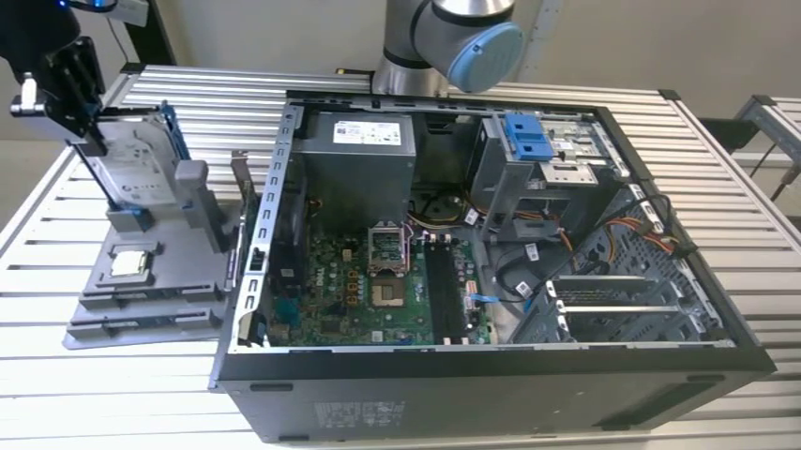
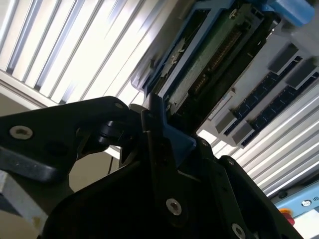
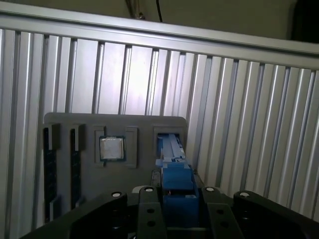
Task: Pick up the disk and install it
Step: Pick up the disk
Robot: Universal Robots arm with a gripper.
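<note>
Disk (image 1: 135,183): stands on edge in the tray (image 1: 150,314), at the exterior view's left.
Gripper (image 3: 177,199): in the first wrist view its jaws sit narrow, pinching the bracket (image 3: 175,172) at the disk's upper end.
Handling: stiff metal, probably hefty for its size, with smooth faces. A knock would likely harm it.
Hold: the plastic bracket edge looks the sensible place, though I'd guess it flexes a little.
Chip (image 1: 131,264): lies flat on the tray, just beside the disk.
Case (image 1: 501,375): open, to the right of the tray.
</note>
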